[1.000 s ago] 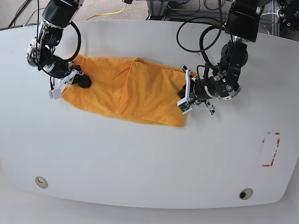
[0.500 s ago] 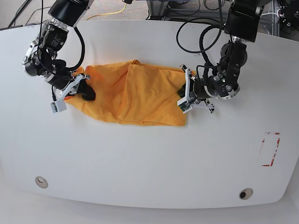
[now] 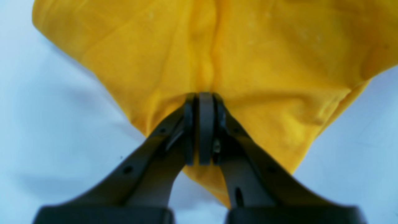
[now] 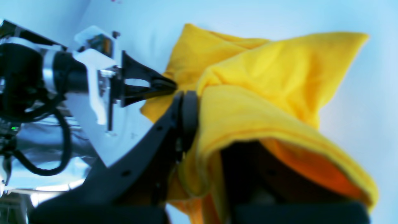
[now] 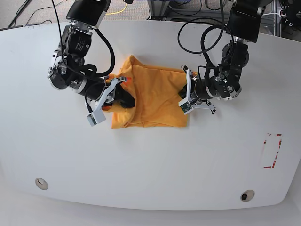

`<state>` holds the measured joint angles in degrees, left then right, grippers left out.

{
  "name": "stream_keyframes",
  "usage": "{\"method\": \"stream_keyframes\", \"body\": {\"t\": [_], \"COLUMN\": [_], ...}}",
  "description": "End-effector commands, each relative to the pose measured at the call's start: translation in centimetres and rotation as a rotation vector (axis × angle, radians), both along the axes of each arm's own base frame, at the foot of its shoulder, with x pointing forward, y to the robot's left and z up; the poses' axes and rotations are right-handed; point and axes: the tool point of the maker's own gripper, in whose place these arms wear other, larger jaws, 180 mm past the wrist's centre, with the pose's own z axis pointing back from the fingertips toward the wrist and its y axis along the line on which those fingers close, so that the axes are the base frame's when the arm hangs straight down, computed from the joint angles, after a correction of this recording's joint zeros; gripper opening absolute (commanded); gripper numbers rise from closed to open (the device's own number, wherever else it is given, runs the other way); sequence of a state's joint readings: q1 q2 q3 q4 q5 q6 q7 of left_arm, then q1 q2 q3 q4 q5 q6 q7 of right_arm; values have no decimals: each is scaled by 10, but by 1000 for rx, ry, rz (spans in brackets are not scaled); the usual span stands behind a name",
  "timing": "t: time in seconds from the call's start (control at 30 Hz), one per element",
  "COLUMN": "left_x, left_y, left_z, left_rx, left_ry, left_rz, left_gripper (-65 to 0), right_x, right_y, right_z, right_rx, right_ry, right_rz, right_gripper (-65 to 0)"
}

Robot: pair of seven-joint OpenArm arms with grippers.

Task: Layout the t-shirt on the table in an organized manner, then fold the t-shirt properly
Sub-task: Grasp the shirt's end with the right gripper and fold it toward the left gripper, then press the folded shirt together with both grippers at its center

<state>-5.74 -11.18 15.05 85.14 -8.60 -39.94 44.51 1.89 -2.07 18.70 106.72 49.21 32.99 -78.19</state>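
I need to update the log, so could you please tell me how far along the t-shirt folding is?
Midway, it seems. Done: the t-shirt has been folded into a doubled band. In hand: the right gripper, shut on one end, holds it above the middle, while the left gripper pins the other end. Left: setting that end down, releasing, and neatening the bunched edges.

Bright, even light with soft shadows; both wrist views blurred and blue-tinted

A white tabletop (image 5: pixel 150 160) with rounded edges carries the orange-yellow t-shirt (image 5: pixel 155 101), bunched in folds near its middle. A red-tape rectangle outline (image 5: pixel 273 150) marks one side, and two round grommets (image 5: pixel 41 183) sit near the front edge
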Motion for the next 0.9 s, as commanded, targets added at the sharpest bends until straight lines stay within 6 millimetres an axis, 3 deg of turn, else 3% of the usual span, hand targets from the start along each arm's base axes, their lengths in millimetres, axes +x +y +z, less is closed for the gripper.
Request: {"method": "stream_keyframes", "body": {"t": [0.0, 0.27, 0.63, 0.87], "left_x": [8, 9, 10, 10], "left_y": [1, 1, -10, -19], "left_z": [8, 9, 12, 15], "left_rx": [-1, -3, -31, -51], "left_ry": [-27, -28, -31, -34], "left_rz": [0, 2, 2, -1], "left_gripper": [-650, -650, -650, -650], "right_x": [13, 13, 10, 15], "right_y": [10, 52, 91, 104], "right_z": [22, 20, 4, -2], "right_rx": [31, -12, 57, 92], "right_ry": [-82, -86, -49, -33], "right_rz": [0, 88, 161, 176], "right_gripper": [-650, -650, -650, -650]}}
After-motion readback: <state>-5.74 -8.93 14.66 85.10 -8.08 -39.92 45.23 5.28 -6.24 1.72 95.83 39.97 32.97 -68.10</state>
